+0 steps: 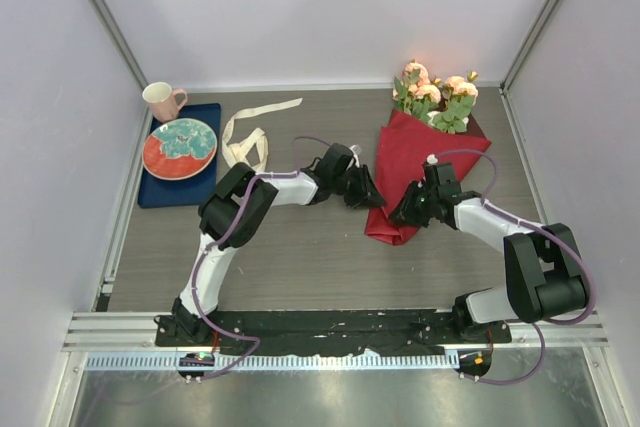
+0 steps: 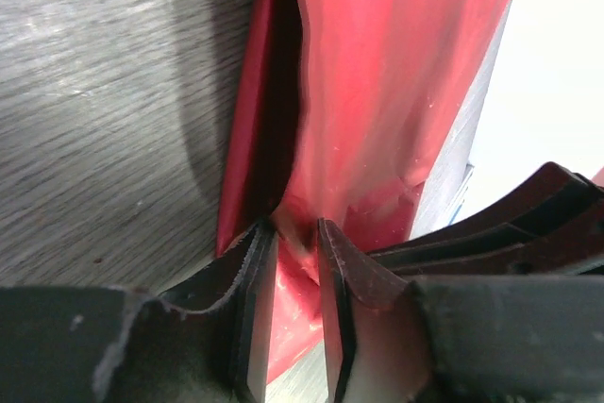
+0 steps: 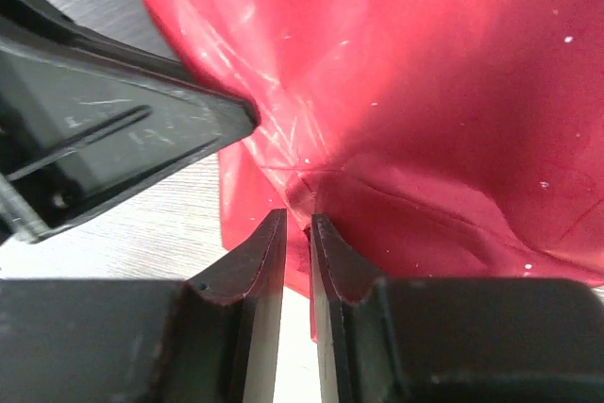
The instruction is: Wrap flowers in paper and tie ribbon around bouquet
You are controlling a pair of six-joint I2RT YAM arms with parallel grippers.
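Only the top view takes in the flowers (image 1: 435,92), lying at the far right of the table (image 1: 300,247) with the paper (image 1: 425,162) coned round their stems, and the ribbon (image 1: 250,135) loose beside the blue tray (image 1: 165,194) (the wrist views show little but red sheet). The left gripper (image 1: 370,199) is narrowed onto a fold at the paper's lower left edge. The right gripper (image 1: 399,215), nearly closed too, pinches a crease near the cone's tip. Both arms reach inward, forearms low, and the grippers are near each other.

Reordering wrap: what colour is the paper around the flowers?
The paper is deep red, clearest in the right wrist view.
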